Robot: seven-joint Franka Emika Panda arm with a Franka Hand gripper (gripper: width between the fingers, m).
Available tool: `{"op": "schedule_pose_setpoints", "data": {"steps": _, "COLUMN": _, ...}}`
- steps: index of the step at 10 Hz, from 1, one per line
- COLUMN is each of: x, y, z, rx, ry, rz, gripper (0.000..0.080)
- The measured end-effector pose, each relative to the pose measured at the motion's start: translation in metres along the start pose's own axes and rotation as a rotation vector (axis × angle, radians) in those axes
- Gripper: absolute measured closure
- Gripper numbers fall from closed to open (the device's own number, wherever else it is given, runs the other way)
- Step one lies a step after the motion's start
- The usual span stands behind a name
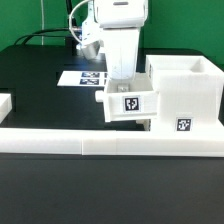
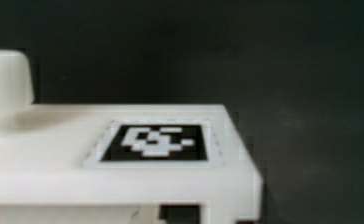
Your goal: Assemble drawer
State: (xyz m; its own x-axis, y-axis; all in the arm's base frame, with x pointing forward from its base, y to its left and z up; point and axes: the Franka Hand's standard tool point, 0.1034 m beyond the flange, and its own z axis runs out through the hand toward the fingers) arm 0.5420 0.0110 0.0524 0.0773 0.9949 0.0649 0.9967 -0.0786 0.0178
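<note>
The claw hides behind a tray, its grip unreadable.

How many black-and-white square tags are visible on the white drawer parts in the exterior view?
2. One tag is on the small tray below the arm; another tag is low on the tall casing at the exterior view's right. More may be hidden.

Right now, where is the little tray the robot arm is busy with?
In the exterior view, the small tray sits mid-table under the gripper, against the tall casing on its right, behind the white border rail.
</note>
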Motion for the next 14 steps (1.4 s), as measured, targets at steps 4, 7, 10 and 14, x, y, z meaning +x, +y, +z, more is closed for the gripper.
{"op": "schedule_pose_setpoints", "data": {"steps": 4, "x": -0.0002, "y": -0.001, "z": 0.0007, "rx": 0.002, "ry": -0.002, "rz": 0.029, "gripper": 0.0755}}
{"op": "schedule_pose_setpoints", "data": {"steps": 7, "x": 0.004, "y": -0.0009, "z": -0.0002, "rx": 0.002, "ry": -0.023, "rz": -0.006, "gripper": 0.0755}}
{"op": "schedule_pose_setpoints", "data": {"steps": 10, "x": 0.0041, "y": -0.0011, "z": -0.0011, "rx": -0.007, "ry": -0.048, "rz": 0.018, "gripper": 0.0755}}
{"op": "schedule_pose_setpoints", "data": {"steps": 14, "x": 0.0034, "y": -0.0009, "z": -0.001, "rx": -0.006, "ry": -0.048, "rz": 0.019, "gripper": 0.0755}}
